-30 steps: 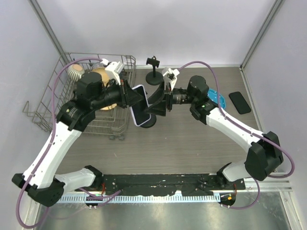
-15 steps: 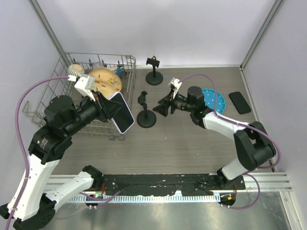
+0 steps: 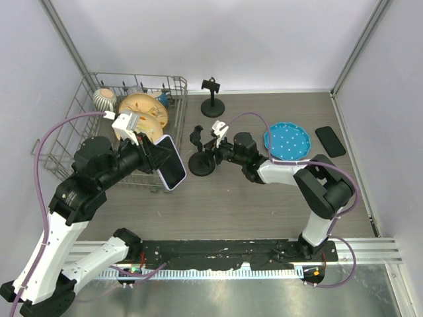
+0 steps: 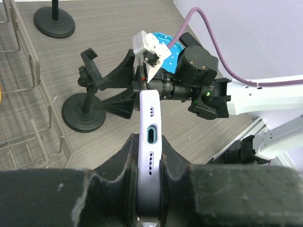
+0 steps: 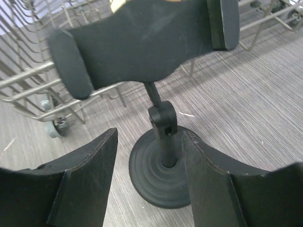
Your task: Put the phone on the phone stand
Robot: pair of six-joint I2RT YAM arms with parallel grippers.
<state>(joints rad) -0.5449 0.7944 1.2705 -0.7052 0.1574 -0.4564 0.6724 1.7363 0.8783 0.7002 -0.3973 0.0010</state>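
— Where is the phone?
— Pinched edgewise between the fingers of the left gripper, held off the table just left of the phone stand, not touching it.
— And the right gripper?
— Spread wide, one finger on either side of the stand's stem, clear of it.

We list, as not fully legible:
- phone, left wrist view: only its lavender edge shows, both faces hidden, near end cut off at 6 o'clock.
- phone stand, right wrist view: cradle cropped at 12 o'clock.
- dish rack: blurred at 10 o'clock.
- round item, at the rack's 11 o'clock corner from above: too small for us to name.
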